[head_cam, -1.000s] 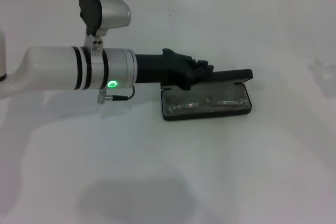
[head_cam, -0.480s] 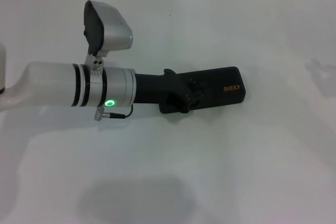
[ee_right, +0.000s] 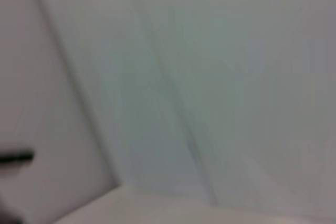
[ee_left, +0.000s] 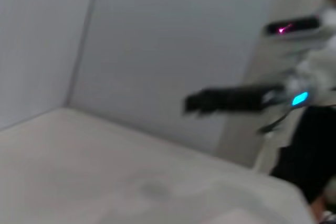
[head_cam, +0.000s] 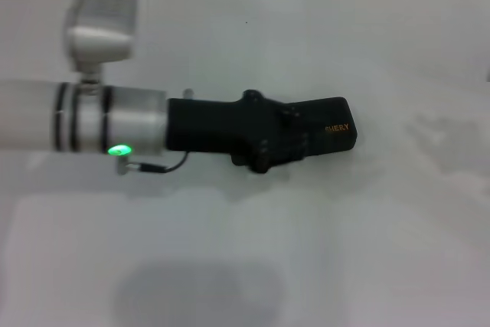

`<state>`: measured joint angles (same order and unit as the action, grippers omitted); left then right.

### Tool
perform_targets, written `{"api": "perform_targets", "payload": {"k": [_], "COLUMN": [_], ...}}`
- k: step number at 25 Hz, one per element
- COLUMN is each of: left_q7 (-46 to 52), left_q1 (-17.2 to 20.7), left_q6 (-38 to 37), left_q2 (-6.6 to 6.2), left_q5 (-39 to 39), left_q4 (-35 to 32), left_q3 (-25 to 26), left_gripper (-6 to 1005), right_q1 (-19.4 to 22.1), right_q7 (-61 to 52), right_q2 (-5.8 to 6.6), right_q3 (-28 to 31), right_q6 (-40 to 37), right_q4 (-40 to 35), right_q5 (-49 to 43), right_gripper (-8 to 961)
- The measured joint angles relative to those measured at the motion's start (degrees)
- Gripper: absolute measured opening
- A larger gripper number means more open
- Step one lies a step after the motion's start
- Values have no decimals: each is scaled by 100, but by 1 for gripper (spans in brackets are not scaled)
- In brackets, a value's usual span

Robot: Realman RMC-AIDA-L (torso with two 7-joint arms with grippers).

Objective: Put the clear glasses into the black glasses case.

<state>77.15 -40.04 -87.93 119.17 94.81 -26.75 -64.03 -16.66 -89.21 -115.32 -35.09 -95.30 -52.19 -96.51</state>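
1. Left gripper [head_cam: 287, 139] sits over the near-left end of the black glasses case [head_cam: 329, 132]; can't tell if its fingers are spread or pinched.
2. Case lies on the white table [head_cam: 344, 250], lid down, orange lettering up.
3. Clear glasses aren't visible, presumably inside.
4. Looks like the wrap-up step: next is just lifting away without dragging the case.
5. Right arm's out of the head view, nothing else nearby.

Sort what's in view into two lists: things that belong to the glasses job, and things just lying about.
Job:
- black glasses case, lid shut, on the table
- left end effector, over the case's left end
- clear glasses: not visible

Lying about:
- white table; nothing else on it
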Motion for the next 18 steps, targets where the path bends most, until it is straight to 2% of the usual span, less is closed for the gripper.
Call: {"api": "perform_targets", "payload": {"k": [2, 3, 4, 5, 8, 10, 14, 16, 18], "left_q7": [-50, -63, -63, -50, 54, 142, 205, 234, 246], "left_q1": [296, 463, 579, 640, 811, 932, 1094, 1138, 1174], "left_q6": [-462, -686, -842, -910, -1133, -1315, -1675, -1759, -1817], "left_q2": [-50, -93, -150, -204, -427, -529, -612, -635, -647], "left_q5": [-2, -1, -3, -2, -5, -6, -6, 7, 35], "left_q4": [-316, -465, -563, -577, -528, -491, -479, -479, -479], "left_q3": [107, 175, 221, 250, 444, 683, 1052, 1085, 1079], "left_gripper": [208, 209, 250, 292, 416, 454, 529, 567, 605], "right_q1": [-206, -206, -264, -268, -304, -362, -542, -609, -663], "right_q7": [287, 287, 563, 635, 1233, 1463, 1683, 1689, 1689], "right_q2": [-2, -2, -14, -19, -63, -61, -50, -54, -54], "right_q3": [-477, -477, -933, -1010, -1863, -2237, -2445, -2482, -2533], "right_q6": [-176, -176, -216, -220, -218, -209, -287, -306, -318], "right_q4": [151, 151, 186, 186, 246, 374, 582, 601, 610], "right_q5": [-185, -185, -185, -175, 134, 414, 666, 668, 669], "right_gripper": [209, 236, 262, 289, 368, 421, 593, 689, 739]}}
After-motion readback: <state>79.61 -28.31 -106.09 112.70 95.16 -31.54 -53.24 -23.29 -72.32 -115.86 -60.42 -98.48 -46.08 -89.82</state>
